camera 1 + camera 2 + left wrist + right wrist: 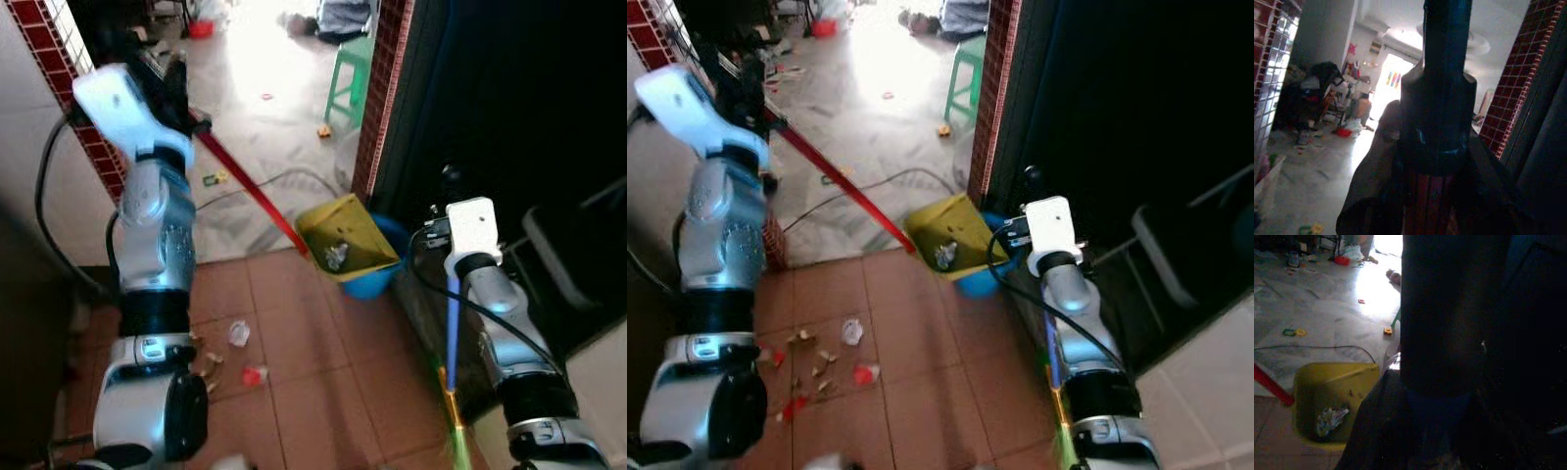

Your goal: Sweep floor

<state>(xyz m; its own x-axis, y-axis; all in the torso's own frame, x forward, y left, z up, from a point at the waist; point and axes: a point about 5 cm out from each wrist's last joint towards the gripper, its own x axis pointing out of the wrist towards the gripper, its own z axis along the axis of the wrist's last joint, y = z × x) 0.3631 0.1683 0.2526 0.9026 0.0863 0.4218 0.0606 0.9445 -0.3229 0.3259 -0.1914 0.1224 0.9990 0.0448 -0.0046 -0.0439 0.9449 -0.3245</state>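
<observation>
My left gripper (177, 74) is raised high at the left, shut on the long red handle (250, 191) of a yellow dustpan (364, 235). The pan hangs tilted over a blue bin (378, 281), a crumpled wrapper (336, 256) inside the pan. In the left wrist view the handle (1442, 98) runs between the fingers. My right gripper (448, 184) is by the dark door, shut on a blue-and-green broom handle (453, 328) that runs down past my right arm. Scraps of litter (240, 334) lie on the terracotta tiles near my left side.
A green stool (350, 80) stands in the doorway beyond a brick-tiled pillar (376, 110). A cable (284, 180) curls across the pale floor, with small toys (323, 130) nearby. A dark door (509, 98) is on the right, a tiled wall (98, 149) on the left.
</observation>
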